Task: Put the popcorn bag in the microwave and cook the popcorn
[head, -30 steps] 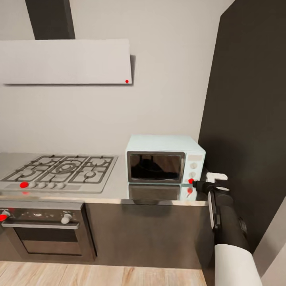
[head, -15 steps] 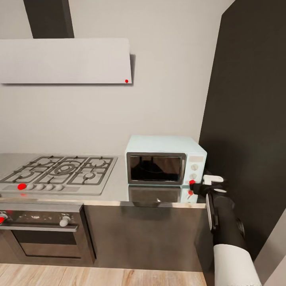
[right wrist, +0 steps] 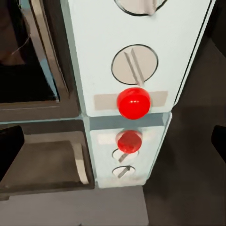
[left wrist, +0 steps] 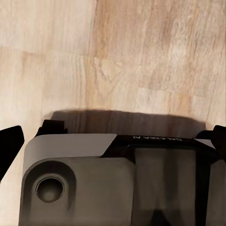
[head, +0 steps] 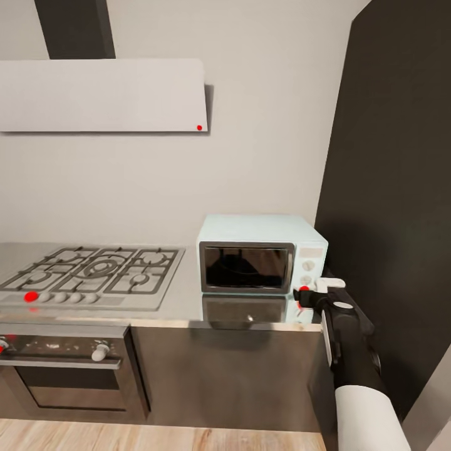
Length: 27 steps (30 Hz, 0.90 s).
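The mint-blue microwave [head: 260,260] stands on the grey countertop [head: 181,304] with its dark glass door closed. My right gripper [head: 308,294] is right at the lower front corner of the microwave's panel, by the red dot [head: 304,289]. In the right wrist view the red dot [right wrist: 133,102] sits just below a white knob [right wrist: 134,63], and the gripper [right wrist: 113,146] is open, its dark fingertips [right wrist: 9,150] far apart at the picture's edges. My left gripper [left wrist: 113,141] is open over the wooden floor [left wrist: 141,56]. The popcorn bag and the popcorn are out of view.
A steel gas hob [head: 94,272] lies left of the microwave, above a built-in oven [head: 62,369]. A white range hood [head: 103,94] hangs over it. A tall dark cabinet [head: 394,188] stands close on the right of the microwave and of my right arm.
My right gripper has crept left, closer to the red dot on the microwave's panel. The camera has shifted a little, so the hob sits slightly lower and to the left.
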Motion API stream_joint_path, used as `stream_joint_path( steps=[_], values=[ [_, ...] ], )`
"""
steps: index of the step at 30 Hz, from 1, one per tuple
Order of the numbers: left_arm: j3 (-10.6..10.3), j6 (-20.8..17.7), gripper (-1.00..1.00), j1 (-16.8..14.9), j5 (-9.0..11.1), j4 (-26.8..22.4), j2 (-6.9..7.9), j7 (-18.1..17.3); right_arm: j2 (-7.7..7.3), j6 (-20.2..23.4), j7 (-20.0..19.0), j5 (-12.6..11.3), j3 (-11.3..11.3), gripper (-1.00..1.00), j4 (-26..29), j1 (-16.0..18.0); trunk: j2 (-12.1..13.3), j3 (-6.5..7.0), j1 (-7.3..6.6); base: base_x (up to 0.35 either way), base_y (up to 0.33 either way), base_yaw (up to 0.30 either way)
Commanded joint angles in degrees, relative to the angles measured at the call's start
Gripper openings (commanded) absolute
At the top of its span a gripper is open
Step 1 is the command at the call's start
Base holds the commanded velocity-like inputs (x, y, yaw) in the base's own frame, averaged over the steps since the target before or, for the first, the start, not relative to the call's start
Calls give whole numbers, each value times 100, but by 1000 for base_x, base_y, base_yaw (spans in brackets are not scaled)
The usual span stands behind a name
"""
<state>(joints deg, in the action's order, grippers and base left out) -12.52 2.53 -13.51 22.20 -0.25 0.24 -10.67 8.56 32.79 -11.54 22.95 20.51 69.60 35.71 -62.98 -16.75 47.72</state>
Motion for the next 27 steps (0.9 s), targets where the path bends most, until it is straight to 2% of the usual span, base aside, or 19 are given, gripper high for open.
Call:
stream_joint_path(
  steps=[1,9,11,13,15,17,18,27],
  values=[
    [-45,19,100,-7,55,7,2,-22,6,17,-55,60,16,100,9,6,-4,-7,3,284,0,0],
    [-41,19,100,-5,65,7,10,-22,3,9,-59,89,14,100,-47,6,-4,-7,3,279,0,0],
    [-40,19,100,-5,69,7,11,-22,-45,9,-70,92,14,100,-69,6,-4,-7,3,89,0,0],
    [-40,19,100,-8,73,7,11,-22,-262,12,-200,69,14,100,-83,6,-4,-7,3,23,0,0],
    [-40,19,100,-5,74,7,11,-22,-660,16,-658,48,24,100,-222,6,-4,-7,3,5,0,0],
    [-41,19,100,-6,74,7,11,-22,-983,23,-956,39,67,100,-347,6,-4,-7,3,1,0,0],
    [-40,19,100,-7,81,7,11,-22,-1169,26,-1191,35,235,100,-448,6,-4,-7,3,0,0,0],
    [-42,19,100,-10,83,7,11,-22,-1163,9,-1139,46,262,100,-708,6,-4,-7,3,0,0,0]
  ],
)
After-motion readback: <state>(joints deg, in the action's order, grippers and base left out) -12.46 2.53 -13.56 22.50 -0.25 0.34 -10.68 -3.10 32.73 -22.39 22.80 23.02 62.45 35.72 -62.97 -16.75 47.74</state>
